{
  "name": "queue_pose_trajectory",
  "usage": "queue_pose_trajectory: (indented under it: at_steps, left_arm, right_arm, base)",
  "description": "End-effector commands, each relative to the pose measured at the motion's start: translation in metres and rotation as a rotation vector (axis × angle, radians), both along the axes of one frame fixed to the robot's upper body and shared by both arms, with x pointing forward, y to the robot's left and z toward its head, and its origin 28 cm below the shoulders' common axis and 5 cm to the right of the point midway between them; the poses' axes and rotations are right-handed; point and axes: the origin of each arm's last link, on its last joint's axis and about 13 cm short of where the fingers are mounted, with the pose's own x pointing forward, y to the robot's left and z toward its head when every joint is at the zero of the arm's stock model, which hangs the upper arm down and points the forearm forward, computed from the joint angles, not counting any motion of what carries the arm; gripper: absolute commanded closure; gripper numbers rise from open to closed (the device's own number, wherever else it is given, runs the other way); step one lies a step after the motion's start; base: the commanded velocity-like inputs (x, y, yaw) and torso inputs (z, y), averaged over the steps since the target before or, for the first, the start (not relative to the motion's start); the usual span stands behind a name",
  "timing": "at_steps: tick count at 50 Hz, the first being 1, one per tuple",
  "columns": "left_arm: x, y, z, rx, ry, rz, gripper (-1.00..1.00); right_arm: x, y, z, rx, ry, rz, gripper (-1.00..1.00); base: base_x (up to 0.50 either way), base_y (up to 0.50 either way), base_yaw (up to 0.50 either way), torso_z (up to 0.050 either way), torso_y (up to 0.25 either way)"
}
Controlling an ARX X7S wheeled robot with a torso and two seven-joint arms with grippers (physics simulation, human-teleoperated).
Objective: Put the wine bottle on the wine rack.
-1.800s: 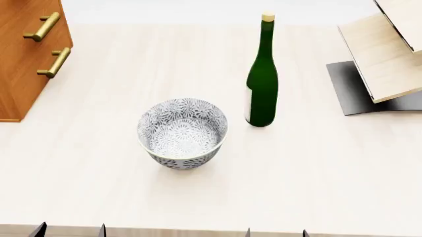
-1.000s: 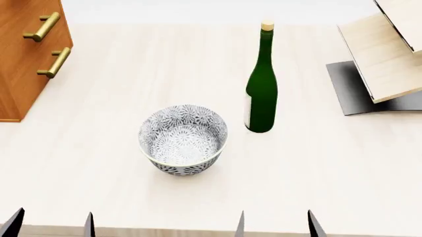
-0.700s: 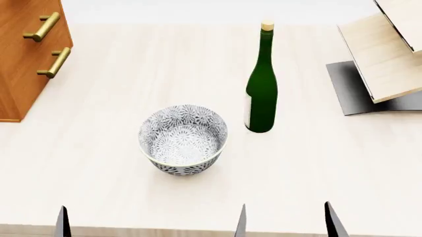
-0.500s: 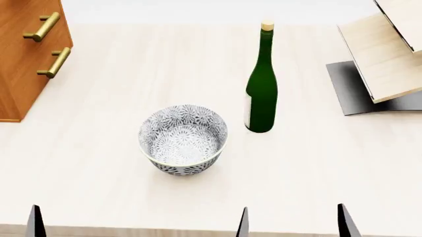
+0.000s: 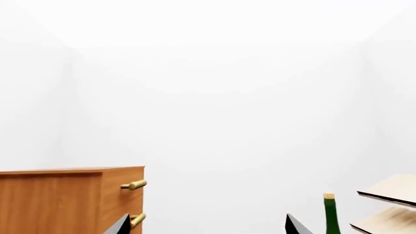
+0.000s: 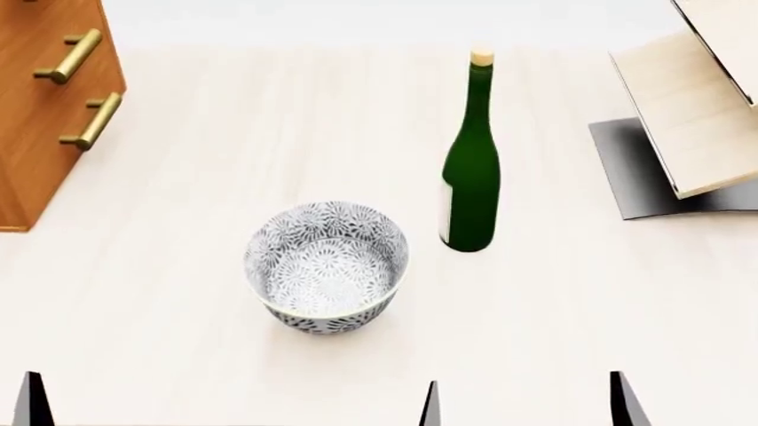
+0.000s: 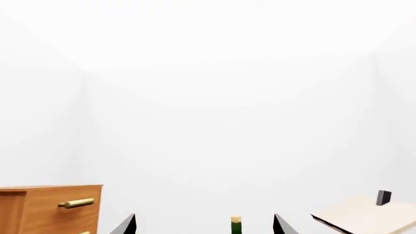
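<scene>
The wine bottle stands upright on the pale table, dark green with a tan cork, right of a patterned bowl. The wine rack sits at the far right, its light wood boards tilted over a grey base. My right gripper is open at the near table edge, well short of the bottle. In the right wrist view the bottle's top shows far ahead between the open right gripper's tips. Only one left fingertip shows in the head view. The left gripper is open and empty, with the bottle off to one side.
A grey-white patterned bowl stands between the grippers and the bottle's left side. An orange-brown drawer cabinet with brass handles occupies the far left. The wine rack's grey base lies flat on the table.
The right fingertips have spread wider apart. The left fingertips have shifted left, leaving one in view. The head view has shifted a little; bottle and bowl stay put on the table.
</scene>
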Motion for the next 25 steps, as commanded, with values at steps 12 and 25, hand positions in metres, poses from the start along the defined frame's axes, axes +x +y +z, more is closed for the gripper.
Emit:
queue_pose_trajectory:
  at_steps: [12,25]
  left_arm:
    - [0.0008,-0.0020,-0.0028,0.018,0.010,-0.006,-1.00]
    - [0.0010,-0.0018,-0.0027,0.017,0.010,-0.007,-1.00]
  right_arm:
    - [0.0007,0.0018,-0.0029,-0.012,0.018,-0.004,-1.00]
    - [0.0009,0.0019,-0.0031,-0.012,0.017,-0.004,-1.00]
  base:
    - [0.14,0.00,0.00,0.000,0.000]
    - [0.14,0.00,0.00,0.000,0.000]
